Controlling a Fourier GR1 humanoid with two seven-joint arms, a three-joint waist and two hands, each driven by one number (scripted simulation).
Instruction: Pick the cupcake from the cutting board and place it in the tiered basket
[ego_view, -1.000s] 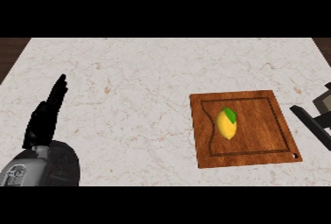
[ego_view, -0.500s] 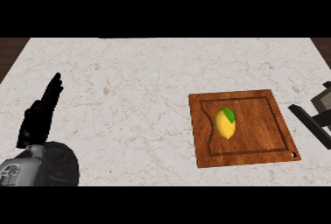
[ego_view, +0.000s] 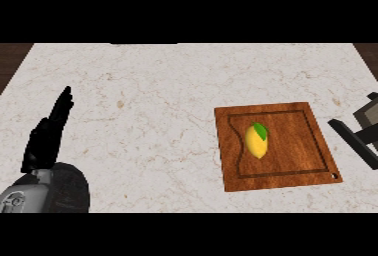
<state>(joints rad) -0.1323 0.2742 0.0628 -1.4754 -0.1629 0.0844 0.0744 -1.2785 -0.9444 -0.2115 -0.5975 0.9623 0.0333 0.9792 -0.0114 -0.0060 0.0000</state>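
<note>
We see open worktop (ego_view: 162, 100) between our left hand (ego_view: 50, 131) and the cutting board (ego_view: 284, 167). A dark frame (ego_view: 358, 137) stands just beside the board's right edge, at the view's edge.

Glossy wood cutting board (ego_view: 310, 145); matt veined marble counter (ego_view: 162, 100).
</note>
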